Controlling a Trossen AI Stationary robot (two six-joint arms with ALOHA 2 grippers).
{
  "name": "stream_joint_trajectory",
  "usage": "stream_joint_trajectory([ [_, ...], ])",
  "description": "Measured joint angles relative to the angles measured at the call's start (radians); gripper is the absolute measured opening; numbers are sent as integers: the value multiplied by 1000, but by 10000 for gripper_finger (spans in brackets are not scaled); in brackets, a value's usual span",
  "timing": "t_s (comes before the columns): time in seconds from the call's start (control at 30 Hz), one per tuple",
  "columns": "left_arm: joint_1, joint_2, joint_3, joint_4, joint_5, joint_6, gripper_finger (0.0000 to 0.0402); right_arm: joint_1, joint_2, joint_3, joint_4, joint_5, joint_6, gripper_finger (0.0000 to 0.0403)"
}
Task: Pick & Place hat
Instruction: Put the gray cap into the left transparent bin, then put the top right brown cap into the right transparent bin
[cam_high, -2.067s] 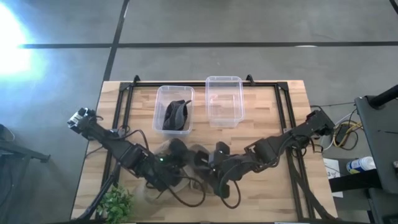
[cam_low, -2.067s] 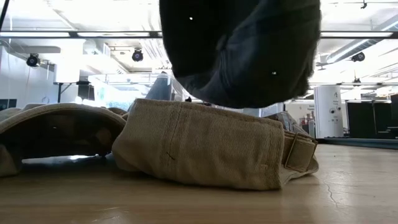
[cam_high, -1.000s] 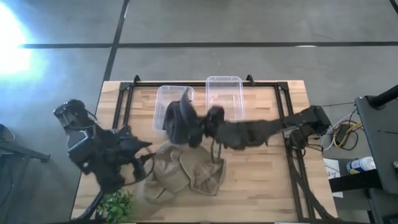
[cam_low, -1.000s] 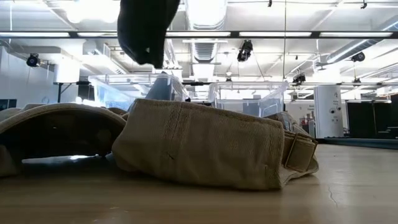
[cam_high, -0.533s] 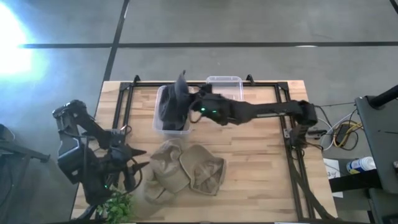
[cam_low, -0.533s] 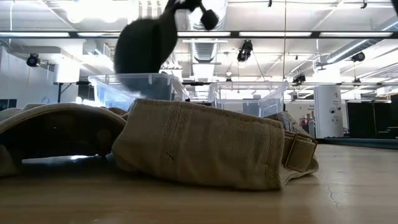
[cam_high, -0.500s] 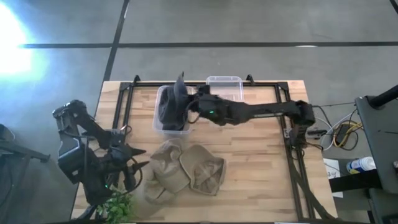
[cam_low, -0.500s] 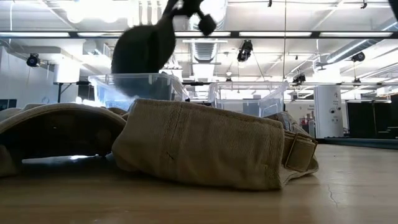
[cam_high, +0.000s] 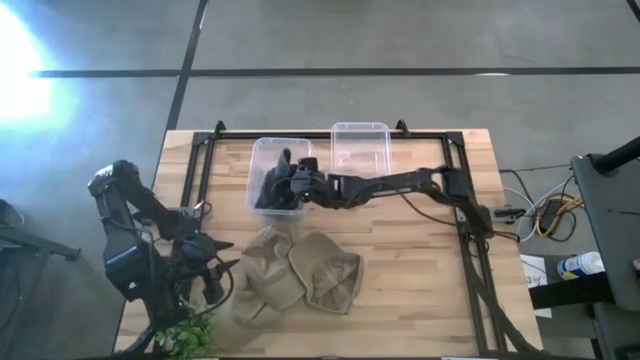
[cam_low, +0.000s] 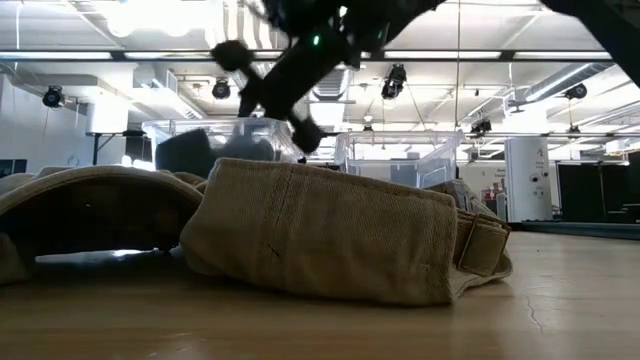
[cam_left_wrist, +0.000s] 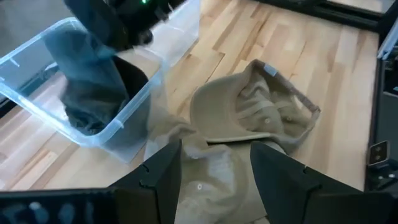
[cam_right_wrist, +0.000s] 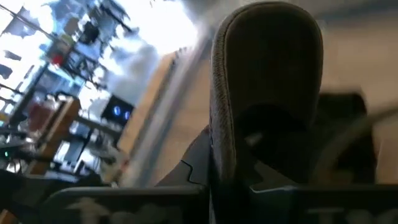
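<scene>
**Now the dark hat sits down in the left-hand bin**

Here the wooden table (cam_high: 420, 280) carries two clear plastic bins. The right gripper (cam_high: 290, 180) reaches into the left bin (cam_high: 262, 150), its fingers pinched on the dark hat (cam_high: 268, 190), which lies inside that bin under the gripper. The empty clear bin (cam_high: 360, 160) stands just beside the reaching arm. Two tan caps (cam_high: 300, 275) lie heaped near the table's front, just ahead of the left gripper (cam_high: 215, 262), whose fingers (cam_left_wrist: 163, 174) are spread apart over them, holding nothing.
</scene>
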Motion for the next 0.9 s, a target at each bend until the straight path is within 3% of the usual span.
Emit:
stream_joint_trajectory([
  [0.17, -2, -4, -27, 0, 33, -27, 184, 1, 41, 31, 9, -88, 34, 32],
  [0.47, -10, -5, -30, 0, 39, -35, 184, 3, -9, 69, -33, -108, -139, 117],
  [0.8, -18, -1, -52, 29, 131, 49, 184, 46, -216, 70, -387, -148, -388, 181],
  [0.9, -18, -1, -92, 92, 159, 90, 184, 85, -282, 72, -589, -239, -371, 184],
])
